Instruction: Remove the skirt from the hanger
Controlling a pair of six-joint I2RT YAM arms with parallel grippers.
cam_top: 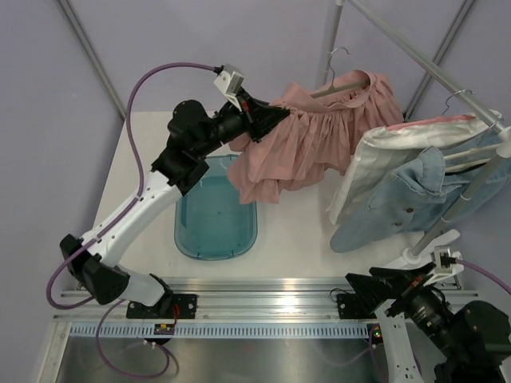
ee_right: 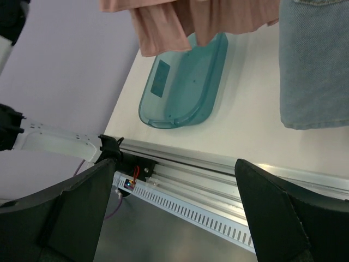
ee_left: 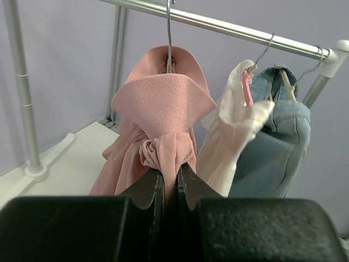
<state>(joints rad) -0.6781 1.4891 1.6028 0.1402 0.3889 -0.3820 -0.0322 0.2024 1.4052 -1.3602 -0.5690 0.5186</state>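
A pink pleated skirt [cam_top: 319, 140] is on a hanger [cam_top: 342, 76] whose hook is off the metal rail [cam_top: 431, 64]. It is pulled out to the left, its waistband still over the hanger. My left gripper [cam_top: 270, 120] is shut on a bunch of the skirt's fabric at its left side. In the left wrist view the jaws [ee_left: 170, 183] pinch the pink cloth [ee_left: 163, 109] below the hanger's hook [ee_left: 169, 33]. My right gripper [cam_top: 415, 279] is open and empty, well above the table near its front right edge; its fingers [ee_right: 272, 213] frame the base rail.
A teal plastic tray [cam_top: 215, 215] lies on the white table under the skirt's hem. A white garment [cam_top: 375, 159] and a denim garment [cam_top: 415, 199] hang on the metal rail to the right. A rack post base [cam_top: 431, 243] stands at front right.
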